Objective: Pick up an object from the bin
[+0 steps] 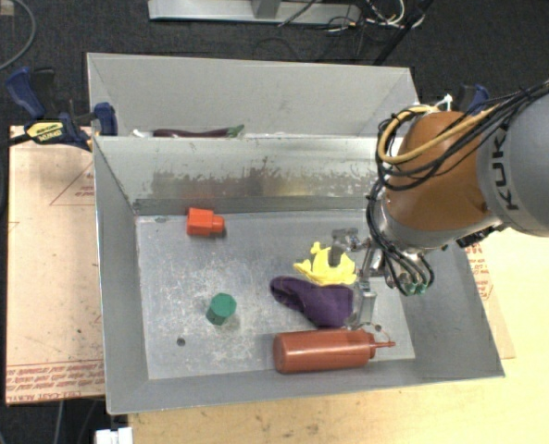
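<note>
Purple soft floppy thing [313, 302] lies low on the right side of the grey metal bin [168, 266]. The tool [365, 309] is down at its right end, touching it or just beside it. I cannot tell if the tool is apart or together.

Three things are packed close here. A yellow bumpy toy [327, 265] sits just above the purple thing and touches it. A long red-brown plastic bottle [328, 351] lies just below, with its thin tip pointing right, near the tool.

Here is what could go wrong, I think. The purple thing looks soft, so it may fold or slip out if only its edge gets pinched. The tool could also catch the yellow toy along with it and drop one. If it goes down a bit low, it could bump the bottle, and a round bottle may roll away. The bin wall is near on the right, so there is little room to move.

A small orange block [205, 222] and a little green round peg [221, 308] lie well apart on the left, out of harm's way.
</note>
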